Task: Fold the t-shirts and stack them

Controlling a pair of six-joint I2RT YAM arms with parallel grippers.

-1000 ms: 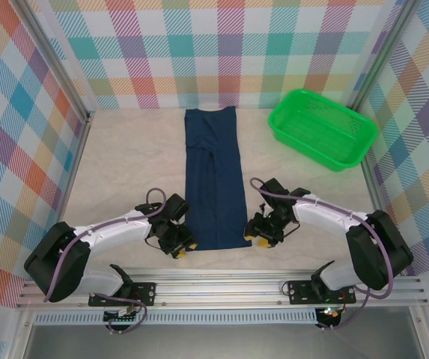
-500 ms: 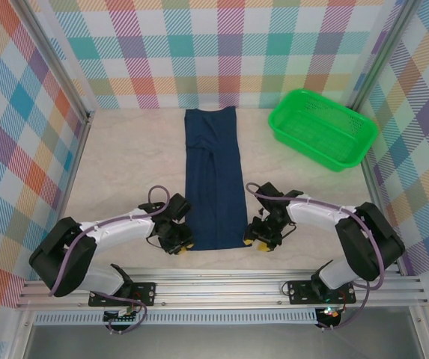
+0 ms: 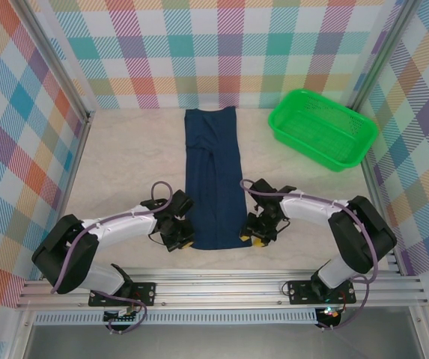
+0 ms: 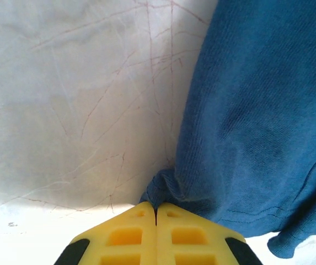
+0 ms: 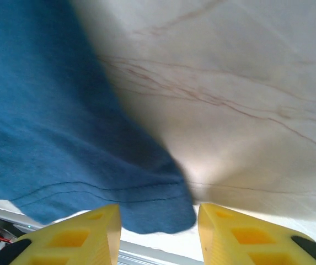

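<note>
Navy t-shirt (image 3: 213, 176): long folded strip, mid-table (image 3: 124, 157). Left gripper (image 4: 156, 207): pinched closed on its near-left corner. Right gripper (image 5: 159, 212): fingers apart, straddling its near-right corner. Green basket (image 3: 320, 123): far right, apart from the shirt.

Your left gripper (image 3: 183, 242) and right gripper (image 3: 253, 238) flank the near hem of the navy t-shirt (image 3: 213, 172). The green basket (image 3: 323, 129) sits far right.

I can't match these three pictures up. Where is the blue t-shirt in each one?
Top external: the t-shirt lies as a long strip down the middle of the table.
Left wrist: the t-shirt covers the right side, its edge pinched by the shut left hand.
Right wrist: the t-shirt covers the left side, its corner between the fingers of the open right hand.
Shared landmark: the pale veined table beside it.
</note>
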